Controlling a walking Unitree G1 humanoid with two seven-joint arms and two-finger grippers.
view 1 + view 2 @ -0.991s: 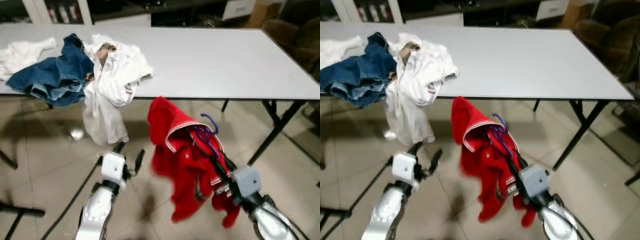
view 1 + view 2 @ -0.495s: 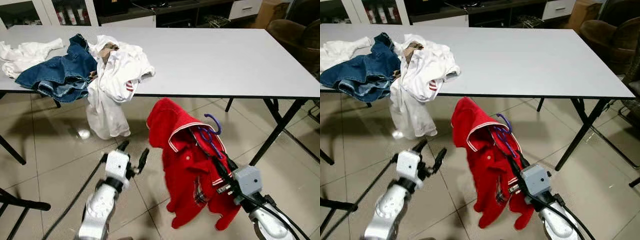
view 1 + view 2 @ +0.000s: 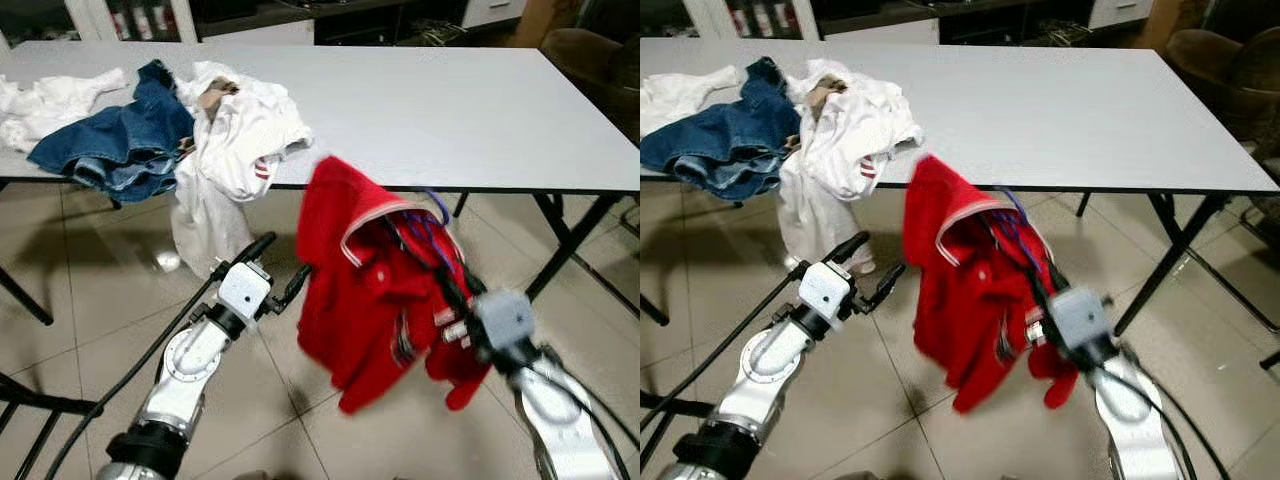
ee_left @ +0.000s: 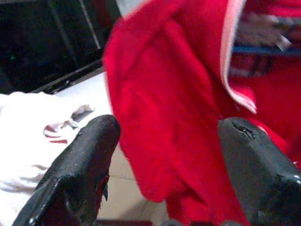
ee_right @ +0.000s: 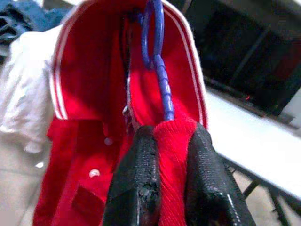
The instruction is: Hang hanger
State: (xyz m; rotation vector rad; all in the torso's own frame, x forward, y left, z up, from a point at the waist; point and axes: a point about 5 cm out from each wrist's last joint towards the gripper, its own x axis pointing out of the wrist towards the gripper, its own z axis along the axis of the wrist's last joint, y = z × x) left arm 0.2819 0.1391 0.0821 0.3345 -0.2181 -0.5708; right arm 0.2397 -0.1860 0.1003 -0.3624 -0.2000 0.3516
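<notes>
Left eye view, right claw (image 3: 452, 293): it's up in front of the table (image 3: 480, 110), pinching the red shirt (image 3: 375, 290) and the purple hanger (image 3: 432, 222) inside it; the shirt dangles over the tiled floor (image 3: 90, 300), its top at the table's near edge.
Left eye view, left claw (image 3: 278, 265): fingers spread, nothing between them, poised just beside the shirt's left side.
Left eye view, table: a white garment (image 3: 235, 150) spills over the near edge, blue jeans (image 3: 120, 145) bunched beside it, another white cloth (image 3: 50, 100) at the far left.
Right eye view: same scene, a brown armchair (image 3: 1230, 70) past the table's right end.
Left wrist view: the two black fingers (image 4: 80, 165) stand wide apart, and the red shirt hangs right ahead of them, with the white garment off to one side.
Right wrist view: both fingers (image 5: 136, 188) pressed together on a fold of red fabric, the hanger's purple hook rising out of the white-striped collar beyond them.
</notes>
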